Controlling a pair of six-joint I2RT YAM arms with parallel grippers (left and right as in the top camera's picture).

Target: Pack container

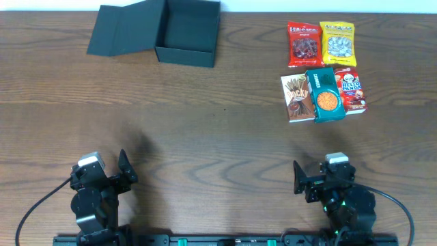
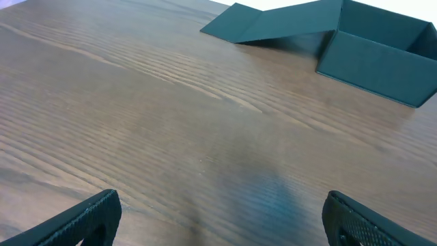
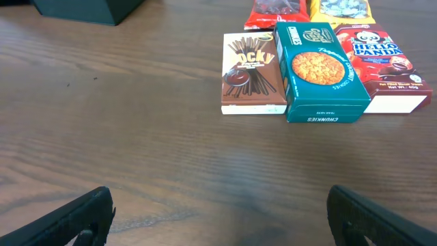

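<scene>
Far left on the brown wood-grain table [image 1: 218,137]: the container [image 1: 188,34], a dark teal-black box of matte cardboard, roughly square and shallow, with straight walls and sharp edges. Open on top, dark inner floor in view. Flap lid [image 1: 126,29] hinged at the left wall, folded out to the left, with one crease across it, sloping down to the table surface.

Far right: five snack packs in a tight group. Glossy red bag [image 1: 304,44] and glossy yellow bag [image 1: 337,42] side by side in the far row, both flat and soft in shape. Nearer, three stiff printed boxes lying flat: brown Pocky box [image 1: 295,98] on the left, teal snack box [image 1: 324,96] with a round orange biscuit picture in the middle, red Hello Panda box [image 1: 350,90] on the right. Teal one touching both neighbours and thicker than them.

Near left edge: left claw [image 1: 126,171], black and matte, pointing toward the far side. Container well apart from it, farther away and somewhat to the right. Jaws spread wide, gripping nothing, touching nothing, only bare wood between the two dark fingers [image 2: 82,219].

Near right edge: right claw [image 1: 298,179], of the same build. Container well apart, far away and much to the left; snack group ahead of it, also apart. Jaws wide apart as well, empty, above bare wood.
</scene>
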